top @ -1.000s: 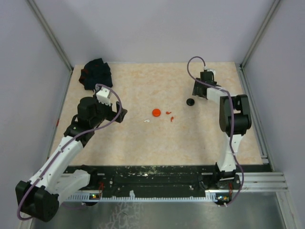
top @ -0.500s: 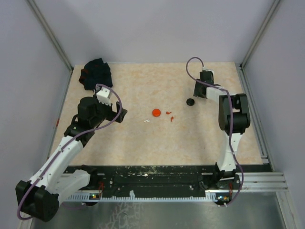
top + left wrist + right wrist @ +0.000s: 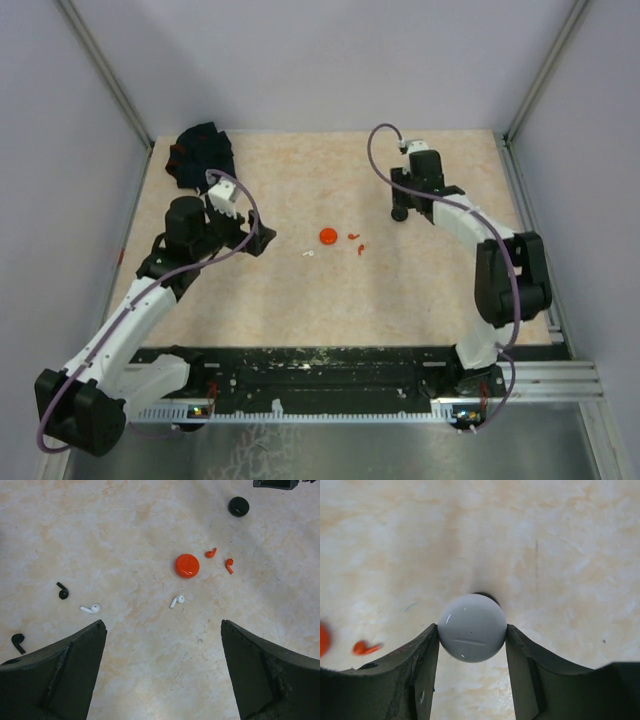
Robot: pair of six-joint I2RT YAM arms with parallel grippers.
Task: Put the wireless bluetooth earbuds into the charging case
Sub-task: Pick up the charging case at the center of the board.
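Faint short line on the dome of the white charging case (image 3: 472, 625), too fine to read. The case is a small round puck w/ a glossy domed top: white, w/ glare in the R wrist cam. R gripper (image 3: 472, 631) is closed on it, w/ both dark matte fingers (image 3: 420, 670) touching its sides. The case is held above the table (image 3: 450, 290), a beige marbled hard surface. Red charging case (image 3: 186, 565) has the same puck shape, is shiny, and lies mid-table, well apart from the R gripper.

Earbuds are tiny stemmed bean shapes in smooth plastic, all loose on the table.
- 2 red earbuds (image 3: 210, 553) lie just beside the red case, close together, not touching it. One shows blurred at the left of the R wrist cam, beside the finger.
- 2 white earbuds (image 3: 176, 601): in the L wrist cam, one is near the red case on the cam's side, the other further left.
- 2 black earbuds (image 3: 62, 591) lie furthest left in that view, one near the L finger's edge.

L gripper (image 3: 163, 624) has its jaws spread wide and holds nothing. The nearer white bud lies just ahead, btwn the finger lines.

Black fabric bundle (image 3: 200, 152), rumpled, sits at the far-left corner.
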